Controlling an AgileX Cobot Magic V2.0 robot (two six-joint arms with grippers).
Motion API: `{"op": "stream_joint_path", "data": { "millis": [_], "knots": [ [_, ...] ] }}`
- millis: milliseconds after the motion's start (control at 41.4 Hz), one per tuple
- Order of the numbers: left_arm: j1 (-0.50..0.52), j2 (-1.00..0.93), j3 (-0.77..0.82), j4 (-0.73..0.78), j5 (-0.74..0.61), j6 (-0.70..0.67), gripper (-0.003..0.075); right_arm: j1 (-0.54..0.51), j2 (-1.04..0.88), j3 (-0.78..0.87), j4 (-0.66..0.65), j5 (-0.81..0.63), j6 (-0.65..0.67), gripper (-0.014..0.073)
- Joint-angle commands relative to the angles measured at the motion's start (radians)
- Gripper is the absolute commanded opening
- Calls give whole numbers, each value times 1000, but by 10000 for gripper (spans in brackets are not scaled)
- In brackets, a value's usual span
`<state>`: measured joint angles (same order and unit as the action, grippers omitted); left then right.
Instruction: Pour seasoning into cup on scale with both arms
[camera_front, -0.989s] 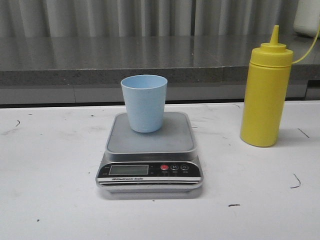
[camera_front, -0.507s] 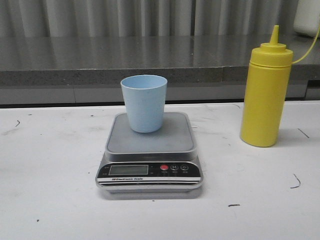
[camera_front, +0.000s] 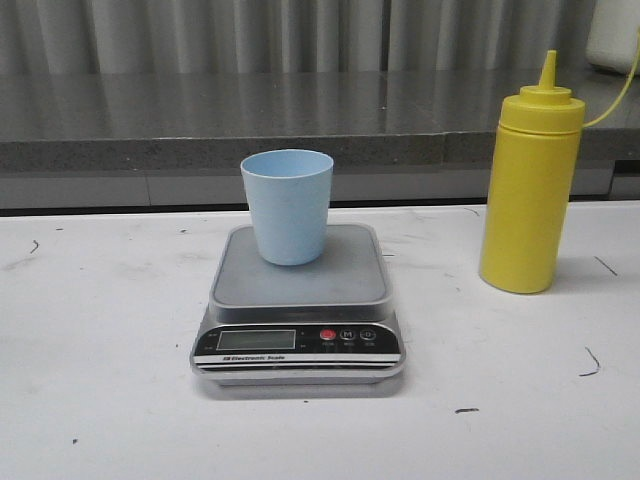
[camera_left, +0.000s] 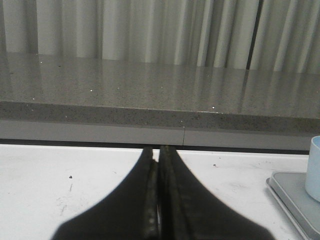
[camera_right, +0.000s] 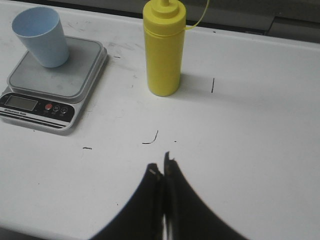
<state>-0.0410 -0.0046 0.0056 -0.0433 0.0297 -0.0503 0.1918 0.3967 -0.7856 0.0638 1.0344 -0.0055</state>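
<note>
The pale blue cup (camera_front: 287, 205) stands upright on the steel platform of the silver-grey scale (camera_front: 298, 325) at the table's middle. The yellow seasoning bottle (camera_front: 529, 190) stands upright to the right of the scale, nozzle bare, its tether running off to the right. The right wrist view shows the cup (camera_right: 41, 36), the scale (camera_right: 52, 95) and the bottle (camera_right: 163, 50). My right gripper (camera_right: 161, 167) is shut and empty, well short of the bottle. My left gripper (camera_left: 159, 150) is shut and empty, left of the scale (camera_left: 295, 197). Neither gripper shows in the front view.
A grey stone ledge (camera_front: 200, 130) runs along the back of the white table (camera_front: 100, 400), with pale curtains behind. A white object (camera_front: 615, 30) sits at the far right on the ledge. Small dark marks dot the tabletop.
The front view has shifted very slightly; the cup, scale and bottle have not moved.
</note>
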Motion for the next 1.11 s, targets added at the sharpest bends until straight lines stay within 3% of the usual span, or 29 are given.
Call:
{"op": "stream_joint_path", "data": {
  "millis": [0, 1086],
  "knots": [
    [1, -18, 22, -9, -96, -8, -20, -6, 12, -20, -9, -62, -10, -117],
    [1, -18, 22, -9, -96, -8, -20, -10, -12, 6, -29, -84, -10, -117]
  ]
}}
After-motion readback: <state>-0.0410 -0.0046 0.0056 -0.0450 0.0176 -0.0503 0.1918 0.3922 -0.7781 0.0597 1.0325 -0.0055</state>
